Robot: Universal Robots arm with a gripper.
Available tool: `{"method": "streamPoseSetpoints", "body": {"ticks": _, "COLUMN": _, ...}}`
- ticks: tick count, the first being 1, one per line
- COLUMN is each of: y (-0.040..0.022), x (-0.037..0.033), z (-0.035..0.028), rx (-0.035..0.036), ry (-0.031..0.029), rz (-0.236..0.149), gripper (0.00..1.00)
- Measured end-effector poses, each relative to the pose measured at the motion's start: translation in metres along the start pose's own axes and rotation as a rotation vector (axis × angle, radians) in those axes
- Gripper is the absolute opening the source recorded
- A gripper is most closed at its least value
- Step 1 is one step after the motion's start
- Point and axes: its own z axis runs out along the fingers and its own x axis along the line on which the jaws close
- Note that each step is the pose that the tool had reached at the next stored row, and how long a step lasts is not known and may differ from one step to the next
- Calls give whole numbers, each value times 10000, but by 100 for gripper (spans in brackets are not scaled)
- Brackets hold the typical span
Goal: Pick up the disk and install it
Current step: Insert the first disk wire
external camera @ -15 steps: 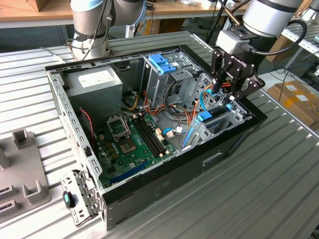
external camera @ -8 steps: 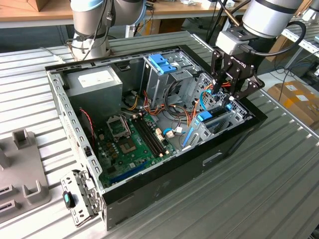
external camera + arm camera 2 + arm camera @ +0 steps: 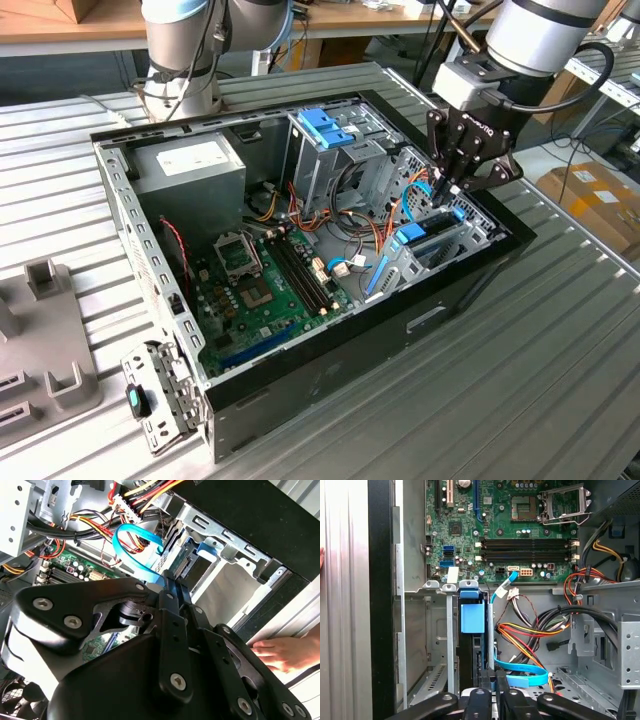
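Though the grey metal disk with light blue plastic rails already stands edge-on in the metal drive bay of the open black computer case, seating may be unfinished. The black hand sits at its outer end, fingers nearly together; whether they pinch it I cannot tell.

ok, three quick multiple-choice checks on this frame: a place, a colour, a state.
1. The end effector is: A over the motherboard; B at the drive bay; C outside the case.
2. The flat cable by the bay is: A light blue; B green; C white.
3. The disk is: A flat outside the case; B on edge in the bay; C lying on the motherboard.
Key: 1 B, it hangs over the bay at the exterior view's right end of the case; 2 A, blue in both wrist views; 3 B, its blue rail stands in the slot, off the motherboard.
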Motion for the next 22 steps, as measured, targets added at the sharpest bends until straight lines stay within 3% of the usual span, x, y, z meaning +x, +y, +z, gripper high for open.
{"method": "streamPoseSetpoints", "body": {"ticks": 6, "y": 4, "x": 0, "z": 2, "rx": 2, "ry": -3, "rz": -10, "gripper": 16}}
{"method": "streamPoseSetpoints", "body": {"ticks": 7, "y": 14, "x": 1, "z": 2, "rx": 20, "ry": -29, "rz": -53, "gripper": 16}}
{"method": "streamPoseSetpoints", "body": {"ticks": 8, "y": 19, "x": 3, "z": 3, "rx": 71, "ry": -57, "rz": -117, "gripper": 16}}
{"method": "streamPoseSetpoints", "body": {"ticks": 10, "y": 27, "x": 12, "z": 9, "rx": 239, "ry": -60, "rz": -225, "gripper": 16}}
{"method": "streamPoseSetpoints", "body": {"ticks": 12, "y": 38, "x": 19, "z": 12, "rx": 354, "ry": -60, "rz": -274, "gripper": 16}}
{"method": "streamPoseSetpoints", "body": {"ticks": 13, "y": 58, "x": 27, "z": 15, "rx": 468, "ry": -62, "rz": -309, "gripper": 16}}
{"method": "streamPoseSetpoints", "body": {"ticks": 14, "y": 68, "x": 31, "z": 17, "rx": 511, "ry": -64, "rz": -323, "gripper": 16}}
{"method": "streamPoseSetpoints", "body": {"ticks": 16, "y": 94, "x": 37, "z": 17, "rx": 563, "ry": -65, "rz": -343, "gripper": 16}}
{"method": "streamPoseSetpoints", "body": {"ticks": 22, "y": 97, "x": 37, "z": 17, "rx": 565, "ry": -65, "rz": -359, "gripper": 16}}
